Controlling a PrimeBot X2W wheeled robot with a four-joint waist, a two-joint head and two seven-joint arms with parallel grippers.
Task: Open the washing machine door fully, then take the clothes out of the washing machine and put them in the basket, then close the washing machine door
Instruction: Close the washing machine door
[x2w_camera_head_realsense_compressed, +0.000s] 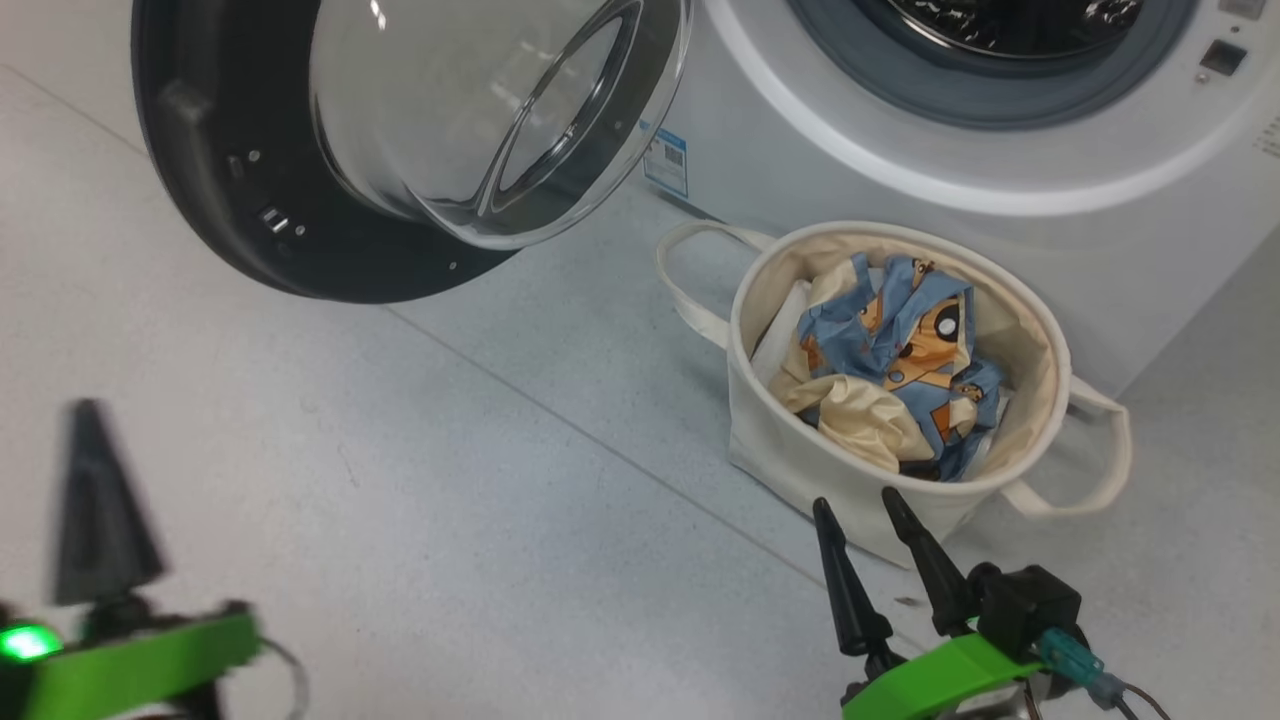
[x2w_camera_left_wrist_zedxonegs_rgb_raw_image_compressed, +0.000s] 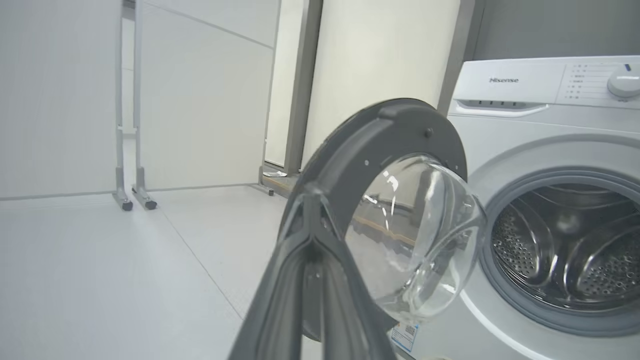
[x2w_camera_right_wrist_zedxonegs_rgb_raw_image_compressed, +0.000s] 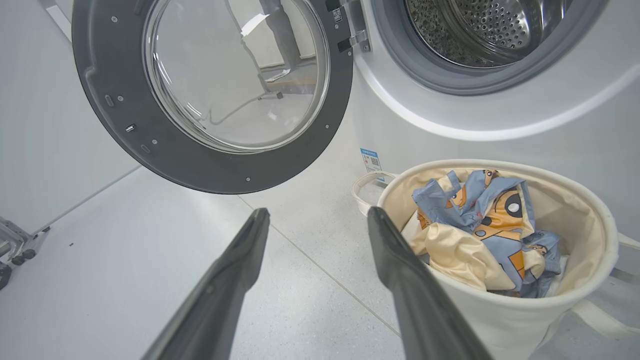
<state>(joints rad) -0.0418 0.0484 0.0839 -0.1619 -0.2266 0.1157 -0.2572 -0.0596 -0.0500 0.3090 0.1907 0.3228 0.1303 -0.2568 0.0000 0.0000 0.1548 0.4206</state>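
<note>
Grey floor (x2w_camera_head_realsense_compressed: 400, 480) before white front-loading "Hisense" washing machine (x2w_camera_left_wrist_zedxonegs_rgb_raw_image_compressed: 505, 115), its round black-rimmed glass door (x2w_camera_head_realsense_compressed: 200, 200) swung open leftward.
Blue-and-cream cartoon-print clothes (x2w_camera_head_realsense_compressed: 900, 340) lay crumpled in round cream canvas basket (x2w_camera_head_realsense_compressed: 800, 460); left gripper (x2w_camera_head_realsense_compressed: 90, 440) clenched empty, right gripper (x2w_camera_head_realsense_compressed: 855, 500) spread.

Washing machine (x2w_camera_head_realsense_compressed: 760, 170) is seen as white, w/ a grey ring round the drum mouth & a blue-and-white label sticker (x2w_camera_head_realsense_compressed: 665, 162). Washing machine door (x2w_camera_head_realsense_compressed: 210, 200): rim is finished in glossy black, centre bowl in clear glass. Basket (x2w_camera_head_realsense_compressed: 800, 460) is made in plain cream canvas. Clothes (x2w_camera_head_realsense_compressed: 900, 350) are printed blue & cream w/ orange cartoon faces. Floor (x2w_camera_head_realsense_compressed: 400, 480) is tiled pale grey, finely speckled, w/ thin dark joint lines. Left gripper (x2w_camera_head_realsense_compressed: 88, 415) & right gripper (x2w_camera_head_realsense_compressed: 855, 498): black fingers are carried on bright green mounts.
</note>
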